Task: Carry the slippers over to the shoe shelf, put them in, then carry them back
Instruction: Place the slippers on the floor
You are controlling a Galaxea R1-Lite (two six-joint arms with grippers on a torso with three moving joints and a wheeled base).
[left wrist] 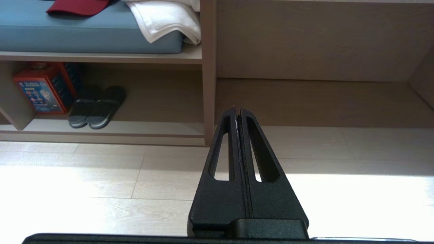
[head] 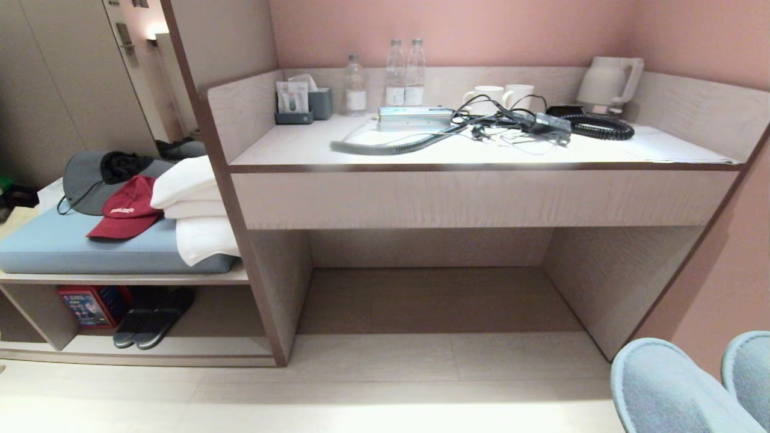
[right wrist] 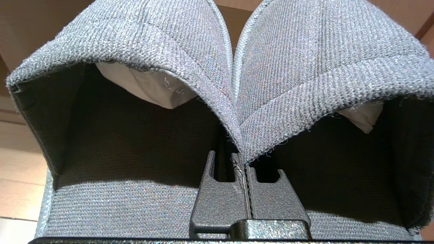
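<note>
Right gripper (right wrist: 241, 162) is clamping the slippers (head: 665, 385) by their inner toe-band edges. In head view the pair is showing cut off at the corner, well apart from the shoe shelf (head: 180, 356). Left gripper (left wrist: 237, 112) is hanging clenched, empty.

The pale counter (head: 481, 198) looks like matt wood-grain veneer with brown edges. The light grey-blue woven-cloth slippers (right wrist: 305, 67) show a coarse, rough knit, pinched by a matt black, grainy, probably plastic hand (right wrist: 244, 169). The folded white towels (head: 192, 210) look soft cloth.
</note>
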